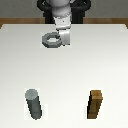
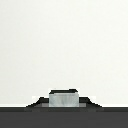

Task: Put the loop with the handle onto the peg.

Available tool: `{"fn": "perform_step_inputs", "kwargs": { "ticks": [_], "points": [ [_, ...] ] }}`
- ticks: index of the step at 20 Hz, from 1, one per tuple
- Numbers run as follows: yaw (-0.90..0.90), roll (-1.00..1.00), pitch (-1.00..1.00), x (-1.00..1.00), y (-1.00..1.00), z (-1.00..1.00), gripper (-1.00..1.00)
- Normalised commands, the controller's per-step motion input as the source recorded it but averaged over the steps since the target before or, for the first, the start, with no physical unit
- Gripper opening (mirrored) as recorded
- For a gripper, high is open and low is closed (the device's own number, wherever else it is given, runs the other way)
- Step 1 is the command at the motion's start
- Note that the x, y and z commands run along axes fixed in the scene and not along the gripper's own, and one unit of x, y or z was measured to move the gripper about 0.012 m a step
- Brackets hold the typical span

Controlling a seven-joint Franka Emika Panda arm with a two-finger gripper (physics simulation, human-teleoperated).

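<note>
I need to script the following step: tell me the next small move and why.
Probably lift the loop with the handle a little off the table. The gripper is down at the handle and seems to be gripping it, though the jaws are hard to make out. The peg stands upright far off, toward the exterior view's left, so the ring must clear its top before travelling.

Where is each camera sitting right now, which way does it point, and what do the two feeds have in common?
Exterior view: sits above the white table, looking down and across at the arm; shows the gripper at the loop with the handle, plus the peg and the brown block.
Wrist view: rides on the wrist, looking past the gripper's dark underside; shows a grey piece, probably the handle, against bare table.
Shared: the table, and probably the loop's handle.
</note>
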Motion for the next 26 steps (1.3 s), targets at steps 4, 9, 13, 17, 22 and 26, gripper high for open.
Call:
{"fn": "perform_step_inputs", "kwargs": {
  "ticks": [4,9,13,17,22,26],
  "points": [
    [0.00,0.00,0.00,1.00,0.00,0.00,-1.00],
    [0.00,0.00,0.00,0.60,-0.25,0.00,-1.00],
    [0.00,0.00,0.00,0.00,0.00,0.00,-1.00],
    [0.00,0.00,0.00,0.25,0.00,0.00,-1.00],
    [0.00,0.00,0.00,1.00,0.00,0.00,-1.00],
    [0.00,0.00,0.00,0.25,-1.00,0.00,-1.00]
  ]
}}
